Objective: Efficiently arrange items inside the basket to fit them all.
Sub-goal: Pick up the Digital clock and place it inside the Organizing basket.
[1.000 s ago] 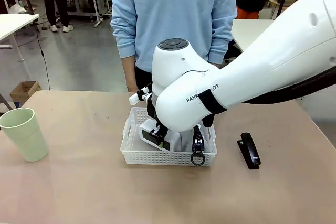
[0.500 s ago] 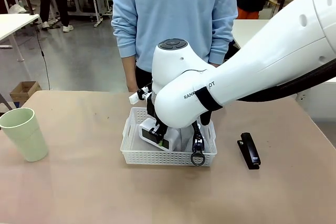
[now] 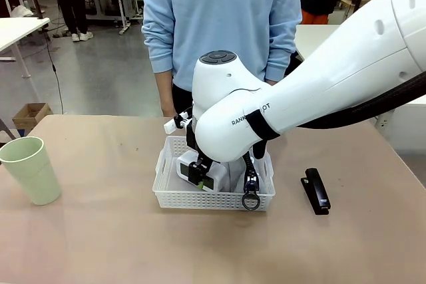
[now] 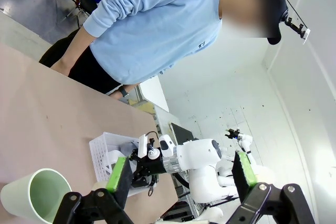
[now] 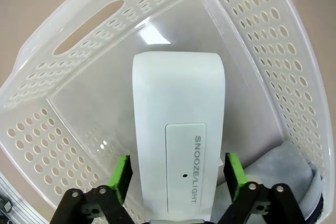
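The white basket (image 3: 168,194) stands mid-table, in front of a person in a light blue sweater. My right gripper (image 5: 177,177) reaches down into it and is open. Its green pads (image 5: 119,178) stand a little off either side of the small white box (image 5: 178,124), which rests on the basket (image 5: 79,103) floor. The grey case (image 5: 296,169) lies in the basket beside the box, with its ring pull (image 3: 250,201) hanging over the near wall. A black stapler (image 3: 315,191) lies on the table right of the basket. The pale green cup (image 3: 30,169) stands at the far left. My left gripper (image 4: 181,171) is open, held high above the cup (image 4: 37,198).
The person stands close behind the basket with arms hanging at the far table edge. My right arm's bulky white links (image 3: 319,84) span the right half of the table above the stapler. Bare tabletop (image 3: 106,231) lies between cup and basket.
My right gripper's jaws have spread apart and let go of the white box, which now rests in the basket. The arm has barely shifted. The left arm has not moved.
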Tool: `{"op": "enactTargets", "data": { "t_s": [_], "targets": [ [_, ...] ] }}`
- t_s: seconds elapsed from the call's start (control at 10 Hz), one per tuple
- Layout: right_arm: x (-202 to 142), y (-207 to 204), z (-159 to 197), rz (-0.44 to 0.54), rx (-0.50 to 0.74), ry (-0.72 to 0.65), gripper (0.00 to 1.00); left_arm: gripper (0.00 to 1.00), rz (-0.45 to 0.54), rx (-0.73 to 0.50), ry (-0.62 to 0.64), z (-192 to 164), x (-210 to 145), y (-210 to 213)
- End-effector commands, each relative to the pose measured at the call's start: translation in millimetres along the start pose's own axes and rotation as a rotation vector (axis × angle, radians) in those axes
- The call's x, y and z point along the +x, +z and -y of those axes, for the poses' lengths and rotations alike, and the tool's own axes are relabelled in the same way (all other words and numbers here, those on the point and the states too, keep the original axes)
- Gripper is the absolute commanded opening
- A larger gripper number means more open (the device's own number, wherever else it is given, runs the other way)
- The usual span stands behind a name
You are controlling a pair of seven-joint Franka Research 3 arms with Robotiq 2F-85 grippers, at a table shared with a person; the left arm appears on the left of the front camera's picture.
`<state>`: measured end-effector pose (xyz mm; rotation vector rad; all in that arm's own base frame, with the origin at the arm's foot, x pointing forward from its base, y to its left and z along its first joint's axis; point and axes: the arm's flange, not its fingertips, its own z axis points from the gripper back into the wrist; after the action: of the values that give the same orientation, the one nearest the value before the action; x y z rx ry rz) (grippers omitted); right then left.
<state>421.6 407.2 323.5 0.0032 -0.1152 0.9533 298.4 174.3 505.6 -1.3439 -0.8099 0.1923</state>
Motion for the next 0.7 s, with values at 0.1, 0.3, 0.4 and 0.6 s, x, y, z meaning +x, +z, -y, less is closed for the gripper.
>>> {"op": "enactTargets", "data": {
  "t_s": [0.1, 0.3, 0.4, 0.6],
  "targets": [
    [-3.7, 10.5, 7.4, 0.015, 0.025, 0.000, 1.00, 1.00, 0.010, -0.023, -0.019, 0.3, 1.4, -0.4],
    [-5.4, 13.9, 7.3, 0.030, 0.036, 0.008, 1.00, 1.00, 0.010, -0.023, -0.019, 0.3, 1.4, -0.4],
    [-6.4, 17.4, 8.3, 0.042, 0.042, 0.007, 1.00, 1.00, 0.010, -0.023, -0.019, 0.3, 1.4, -0.4],
    [-23.2, 47.7, 20.1, 0.085, 0.095, -0.042, 1.00, 1.00, 0.010, -0.023, -0.019, 0.3, 1.4, -0.4]
  ]
}}
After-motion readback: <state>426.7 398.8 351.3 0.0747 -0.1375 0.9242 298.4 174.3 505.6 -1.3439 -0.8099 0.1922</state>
